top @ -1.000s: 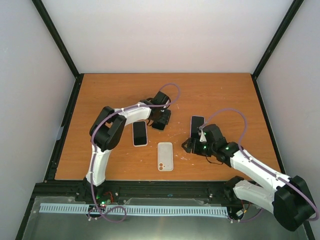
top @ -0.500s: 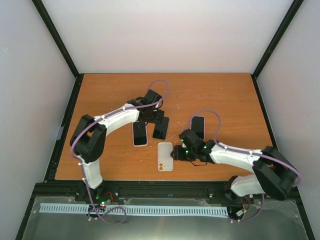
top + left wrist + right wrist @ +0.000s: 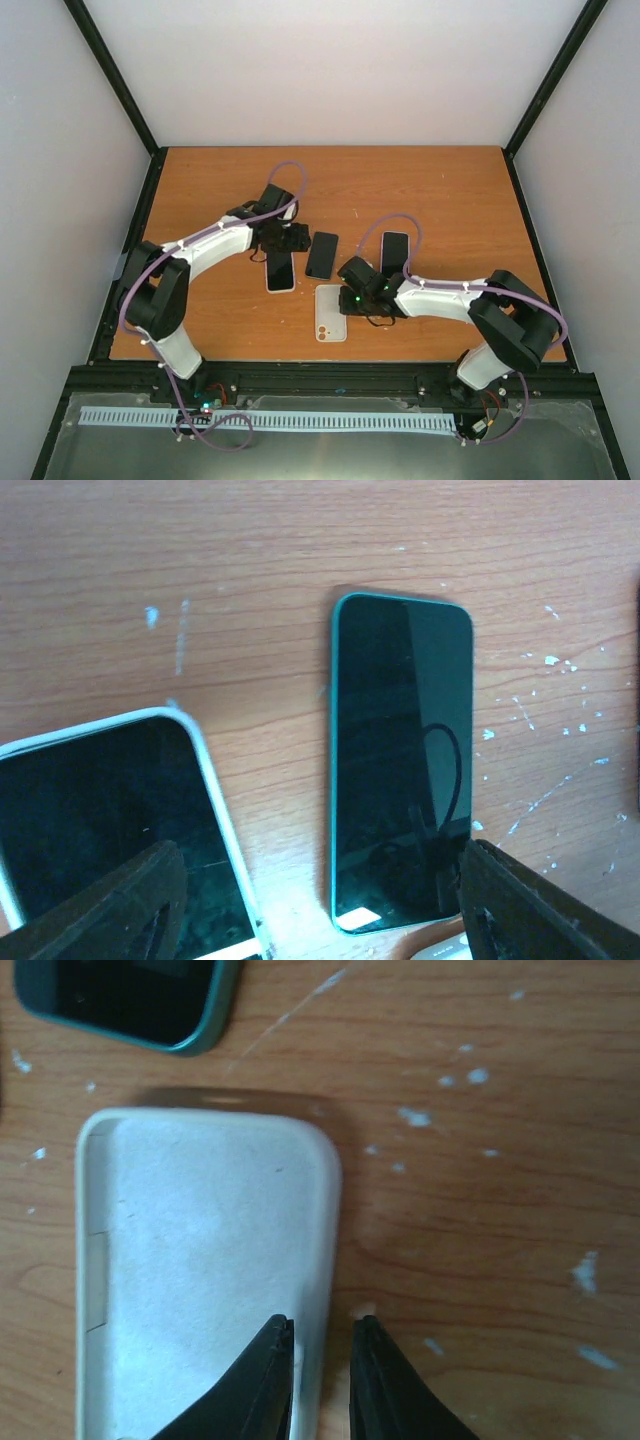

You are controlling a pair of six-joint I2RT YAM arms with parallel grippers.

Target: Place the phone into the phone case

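Observation:
The white phone case [image 3: 331, 312] lies open side up near the table's front, its pale lining [image 3: 200, 1260] showing. My right gripper [image 3: 352, 292] straddles the case's right wall, one finger inside and one outside, not yet shut on it [image 3: 320, 1360]. A dark phone with a teal edge [image 3: 321, 255] lies flat just beyond the case; its corner [image 3: 130, 995] shows in the right wrist view. My left gripper [image 3: 287, 240] hovers open above the table, its fingers wide apart [image 3: 320, 910]. The teal phone [image 3: 400, 760] lies below and between those fingers, and nothing is held.
A phone with a white rim [image 3: 280, 268] lies left of the teal one, partly under my left gripper [image 3: 100, 820]. Another dark phone [image 3: 394, 250] lies right of the case, behind my right arm. Black frame rails border the wooden table [image 3: 450, 190].
My left gripper has drawn left, away from the teal-edged phone, which now lies on its own. My right gripper has slid left onto the case's right wall and partly closed its fingers.

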